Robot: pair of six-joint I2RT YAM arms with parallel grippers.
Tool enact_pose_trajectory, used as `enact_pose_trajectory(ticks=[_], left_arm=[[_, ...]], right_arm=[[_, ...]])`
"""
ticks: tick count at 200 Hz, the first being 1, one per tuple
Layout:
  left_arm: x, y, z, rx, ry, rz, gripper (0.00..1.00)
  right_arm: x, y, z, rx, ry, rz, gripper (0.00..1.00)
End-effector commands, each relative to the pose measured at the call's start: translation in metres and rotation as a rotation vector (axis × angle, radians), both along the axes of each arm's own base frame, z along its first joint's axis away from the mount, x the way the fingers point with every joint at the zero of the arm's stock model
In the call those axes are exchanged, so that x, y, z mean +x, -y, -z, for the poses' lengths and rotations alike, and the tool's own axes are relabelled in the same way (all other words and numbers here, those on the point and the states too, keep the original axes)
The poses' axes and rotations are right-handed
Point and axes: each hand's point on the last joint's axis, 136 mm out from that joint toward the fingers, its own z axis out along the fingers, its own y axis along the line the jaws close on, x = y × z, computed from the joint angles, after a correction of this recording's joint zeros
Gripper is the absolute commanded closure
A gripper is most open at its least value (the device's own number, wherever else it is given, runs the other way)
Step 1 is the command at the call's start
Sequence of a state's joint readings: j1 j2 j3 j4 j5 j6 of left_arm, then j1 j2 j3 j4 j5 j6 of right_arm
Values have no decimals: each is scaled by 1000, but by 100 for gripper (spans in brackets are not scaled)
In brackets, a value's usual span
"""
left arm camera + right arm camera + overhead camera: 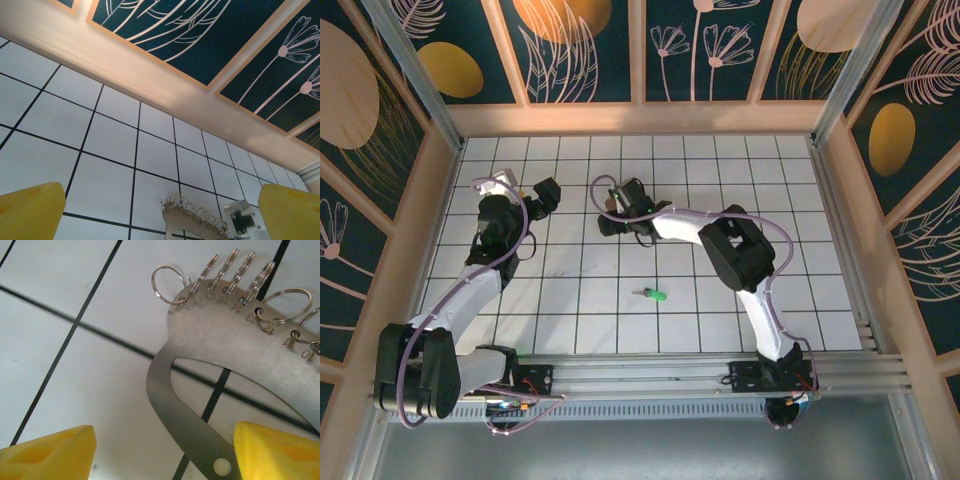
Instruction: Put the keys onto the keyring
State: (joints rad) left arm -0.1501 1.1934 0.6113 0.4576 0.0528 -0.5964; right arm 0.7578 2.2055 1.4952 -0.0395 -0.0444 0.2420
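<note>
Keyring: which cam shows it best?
Right wrist. The keyring sits close up and sharp there: flat metal plate, numbered holes, split rings along its edge. Left wrist catches its ringed edge at the bottom of the picture, small. Top external has it too small for any detail.

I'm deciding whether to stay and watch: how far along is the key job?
Nothing looks done: the green key lies alone on the tiles, off the keyring. In hand: the right gripper sits open astride the keyring's metal band. The left gripper is open, empty. Left: gripping the ring, fetching and threading the key.
</note>
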Motion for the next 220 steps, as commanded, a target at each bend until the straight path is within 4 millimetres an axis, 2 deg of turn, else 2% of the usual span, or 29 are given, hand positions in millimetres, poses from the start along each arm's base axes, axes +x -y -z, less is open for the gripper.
enact_pose_trajectory(ticks=[1, 56, 145, 220], left_arm=[[-2, 5, -6, -10, 5, 26, 1], [-4, 6, -9, -12, 12, 31, 1], [-4, 8, -9, -11, 14, 40, 1], [-2, 9, -12, -15, 19, 45, 1]], right_arm=[[-60, 10, 41, -81, -177, -25, 27], [-104, 1, 45, -88, -189, -50, 27], [-158, -4, 46, -154, -174, -110, 27], [-173, -8, 44, -181, -151, -129, 27]])
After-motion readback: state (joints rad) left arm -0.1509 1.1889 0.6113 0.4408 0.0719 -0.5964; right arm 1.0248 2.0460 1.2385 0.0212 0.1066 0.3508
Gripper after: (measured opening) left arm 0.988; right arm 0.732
